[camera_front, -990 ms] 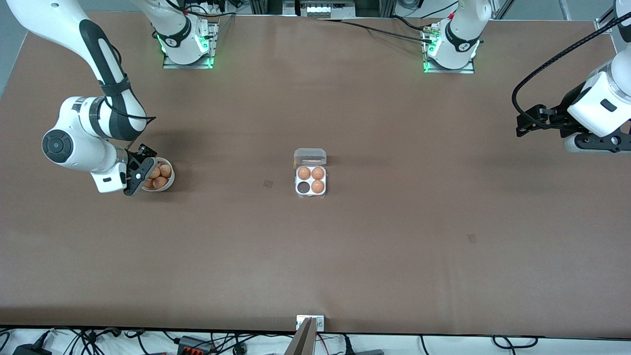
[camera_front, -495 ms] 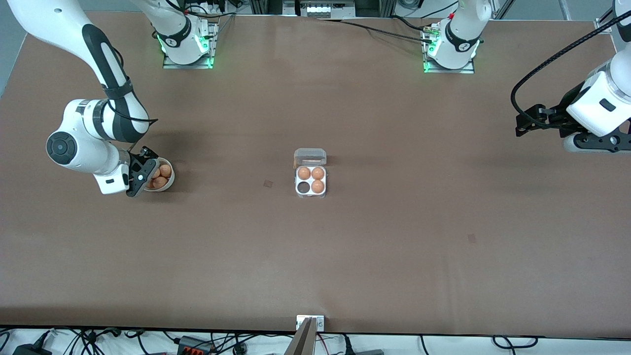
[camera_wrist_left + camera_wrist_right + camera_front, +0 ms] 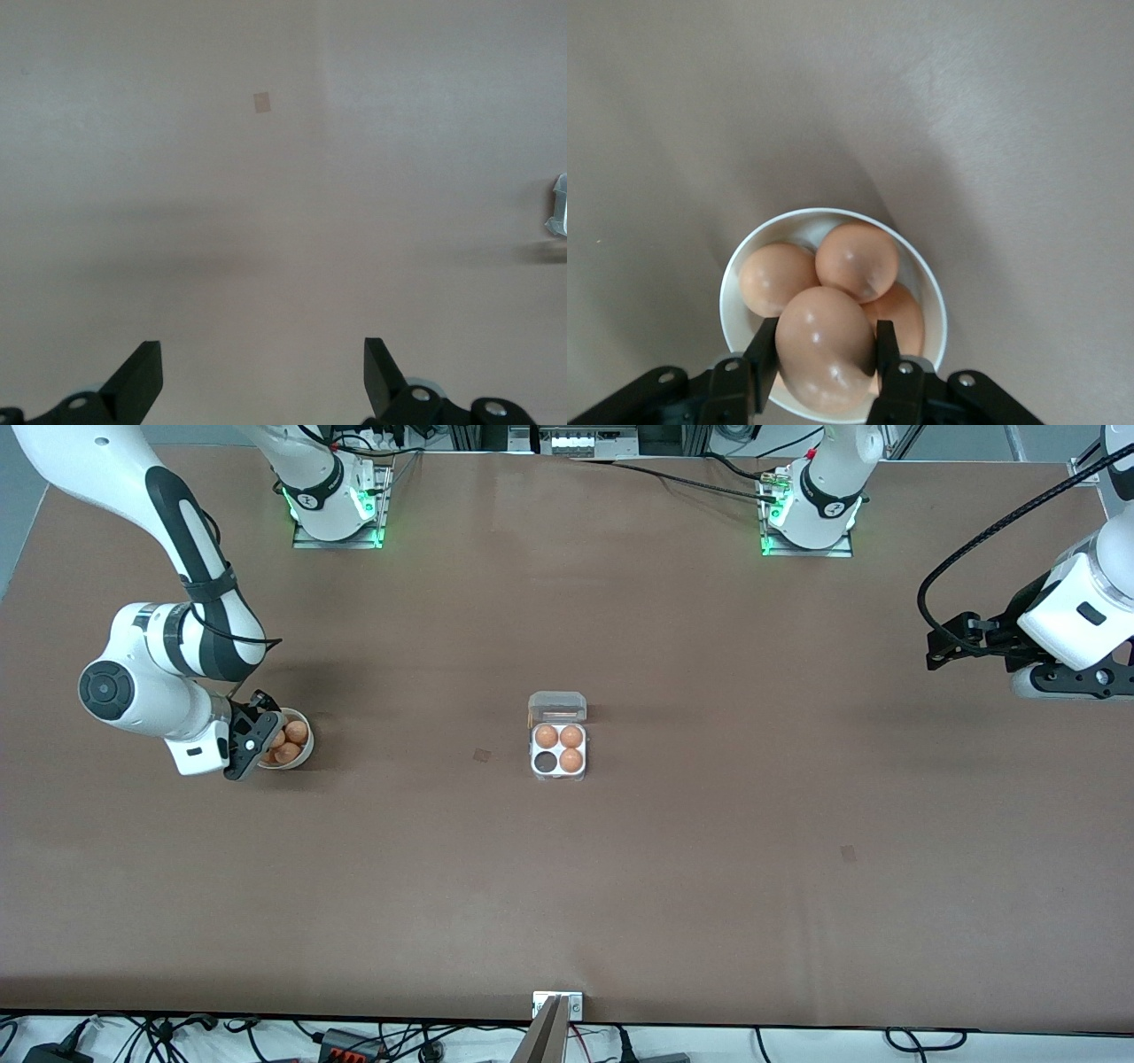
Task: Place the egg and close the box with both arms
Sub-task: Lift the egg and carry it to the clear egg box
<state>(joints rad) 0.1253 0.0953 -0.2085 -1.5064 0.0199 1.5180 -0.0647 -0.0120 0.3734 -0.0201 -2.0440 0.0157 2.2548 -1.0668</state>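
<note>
Egg (image 3: 825,343) is clamped between the fingers of the right end effector (image 3: 822,365) while it sits on top of the others in the white bowl (image 3: 733,283), toward the right arm's end of the surface (image 3: 709,868); the grip looks set for carrying it to the box (image 3: 558,749). That box stands mid-surface with its clear lid (image 3: 557,707) swung open, three cells filled and one dark cell (image 3: 543,762) empty, which is presumably where this egg belongs. From the front, the right end effector hides its own fingers over the bowl's rim; only the right wrist view shows them pressed on the egg's sides. At the other end, the left end effector (image 3: 262,376) waits with fingers spread and nothing between them, above bare surface, likely kept back for the lid.
</note>
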